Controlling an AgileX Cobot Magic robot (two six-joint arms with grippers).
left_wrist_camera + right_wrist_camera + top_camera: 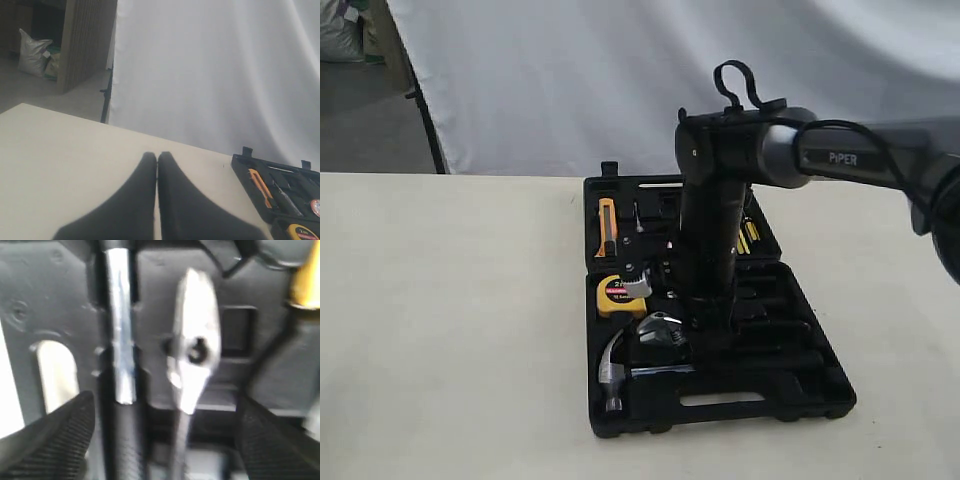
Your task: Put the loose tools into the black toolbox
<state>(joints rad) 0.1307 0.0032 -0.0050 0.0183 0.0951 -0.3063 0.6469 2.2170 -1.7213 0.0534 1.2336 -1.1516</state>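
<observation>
**Right gripper open over the wrench, which lies in the toolbox**

The right gripper (165,437) hangs with its ribbed black fingers (60,440) spread wide and holding nothing. Below it the wrench (195,350) and the hammer (120,340) lie side by side. They probably lie parallel because the toolbox (815,395) has moulded recesses cut to each tool's outline. Both tools are glossy bright steel running into matt black handles, and the case is hard dull plastic. The hammer's head sits at the case's near left corner. The left gripper (157,156) is pressed closed and empty over the bare table (60,150). I can pick out the tape measure.
</observation>
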